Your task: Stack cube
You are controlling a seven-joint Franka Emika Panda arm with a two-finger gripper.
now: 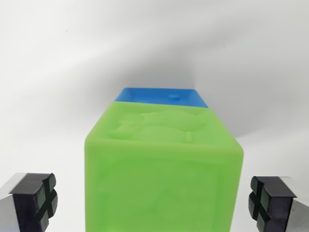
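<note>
Green cube (164, 169), one item, translucent lime plastic with rounded edges; occupies the middle and lower part of the wrist view and runs off the bottom edge of the frame. Top face carries a raised moulded relief whose figure is too soft to make out; the near face shows a faint recessed panel with a raised border. Blue cube (161, 95), one item, solid mid-blue; only a narrow band of it shows directly past the far top edge of the green cube, with a small raised mark on the visible face. Whether the two cubes touch, or whether one rests on the other, cannot be told from this angle. Gripper (157, 203), one item, with two fingers (34, 195) wide apart: one black cross-grooved pad on a grey metal body at the wrist view's lower left, its twin at the lower right. Both pads stand clear of the green cube's sides, with pale background visible in each gap, and nothing is clamped between them. Worktop (58, 87), plain white, matte, unmarked; a broad soft grey shadow lies behind and to the wrist view's right of the cubes. No walls, furniture or other room features can be distinguished beyond the white surface.
</note>
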